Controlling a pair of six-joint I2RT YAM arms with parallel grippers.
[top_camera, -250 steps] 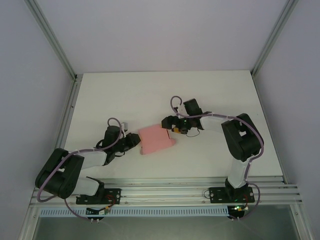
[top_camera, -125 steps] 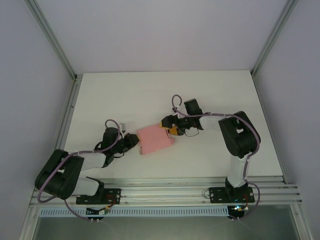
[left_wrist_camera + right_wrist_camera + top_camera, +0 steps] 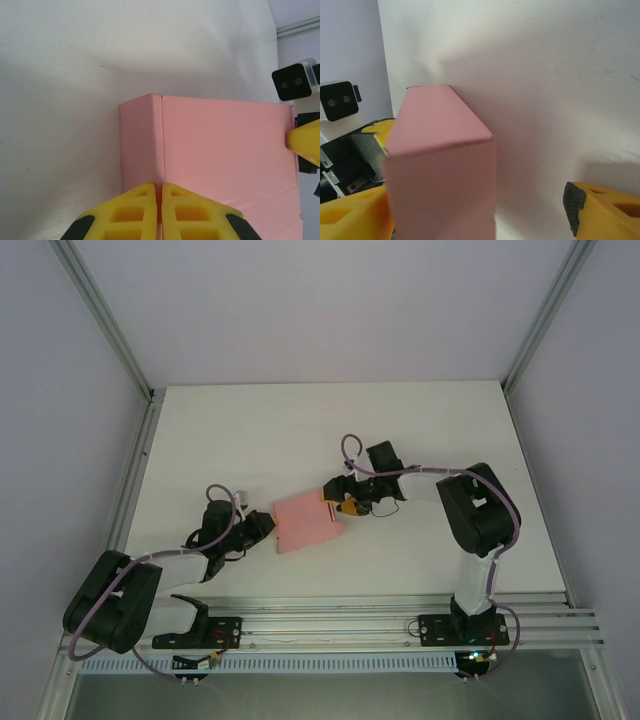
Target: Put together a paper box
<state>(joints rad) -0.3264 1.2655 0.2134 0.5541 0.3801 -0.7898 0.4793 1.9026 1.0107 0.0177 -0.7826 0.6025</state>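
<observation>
- Pink card paper box (image 3: 308, 520) lies mid-surface (image 3: 300, 430), between both claws.
- Left claw (image 3: 159, 187) pinches its edge, fingers pressed together — best to hold firm without tugging.
- Right claw (image 3: 470, 210) gapes wide around the opposite corner — it should close squarely.

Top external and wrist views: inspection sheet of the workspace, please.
Surface: white table, flat and matte.
Job's things: paper box, pink, folded into box shape, lying on the table between the grippers.
Clutter: nothing seen.
Grippers: left gripper shut on the left edge of the box; right gripper open, box end between its fingers.
Cables: cables loop along both arms, off the box.
Surroundings: aluminium frame, pale walls, rail at the near edge.
</observation>
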